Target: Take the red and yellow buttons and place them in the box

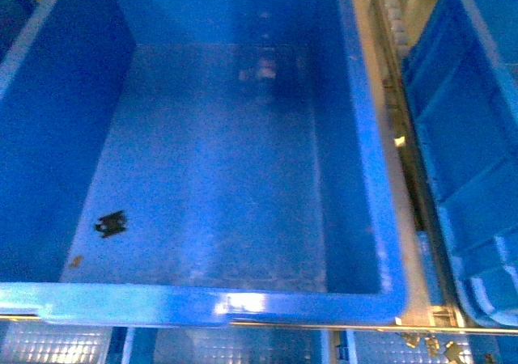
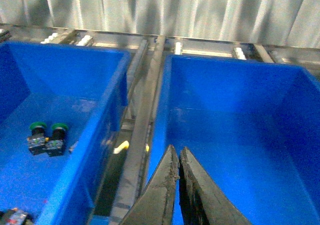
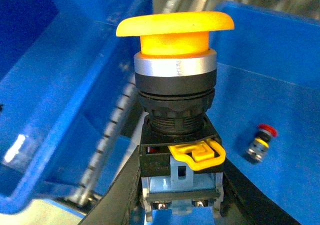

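Front view: a large deep blue bin [image 1: 368, 137] fills the picture, seen from above. On its floor, near the closest wall, lies a small black fleck [image 1: 111, 223]; beside the bin's right-hand rim runs a metal rail [image 1: 405, 129], and past that rail another blue bin [image 1: 477, 137]. Neither arm shows here. Left wrist view: the left gripper [image 2: 179, 157] has its two dark fingers pressed together with only a thin slit between them, holding nothing, and hangs over the near rim of a deep blue box [image 2: 240, 85] with a plain floor. Across a metal rail from that box sits a second blue bin [image 2: 65, 70] with two green-capped buttons [image 2: 46, 138] lying side by side on its floor. Right wrist view: the right gripper [image 3: 180, 205] pinches the grey and black contact block of the yellow button [image 3: 176, 27], which stands upright between the fingers, its orange-yellow cap uppermost. Beyond that button, the red button [image 3: 261, 142] lies on the floor of a blue tray [image 3: 280, 50], well apart from the gripper.
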Controlling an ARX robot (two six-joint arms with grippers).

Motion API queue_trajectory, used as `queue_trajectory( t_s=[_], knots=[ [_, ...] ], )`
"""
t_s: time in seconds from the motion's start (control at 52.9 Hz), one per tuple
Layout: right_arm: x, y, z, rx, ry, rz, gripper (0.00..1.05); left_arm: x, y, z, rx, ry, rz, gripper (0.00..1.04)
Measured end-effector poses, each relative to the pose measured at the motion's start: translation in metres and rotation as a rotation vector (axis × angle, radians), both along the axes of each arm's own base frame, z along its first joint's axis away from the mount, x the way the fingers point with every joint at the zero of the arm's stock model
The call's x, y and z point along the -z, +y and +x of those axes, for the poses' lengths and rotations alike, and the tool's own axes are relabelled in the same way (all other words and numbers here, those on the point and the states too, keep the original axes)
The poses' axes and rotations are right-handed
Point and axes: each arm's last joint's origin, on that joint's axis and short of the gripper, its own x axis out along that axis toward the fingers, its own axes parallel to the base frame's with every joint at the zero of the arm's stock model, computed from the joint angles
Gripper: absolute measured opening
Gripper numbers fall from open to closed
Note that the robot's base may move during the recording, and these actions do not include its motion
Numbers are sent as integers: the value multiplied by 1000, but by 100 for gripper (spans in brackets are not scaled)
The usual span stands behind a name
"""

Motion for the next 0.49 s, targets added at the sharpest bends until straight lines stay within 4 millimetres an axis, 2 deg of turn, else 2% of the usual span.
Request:
queue_trajectory(
  t_s=[0.321,0.492],
  knots=[
    [6,3,-8,-14,-7,14,27,0,0,-6,3,0,1,3],
    [7,6,-11,-31,-3,19,27,4,0,-15,0,18,2,3]
  ],
)
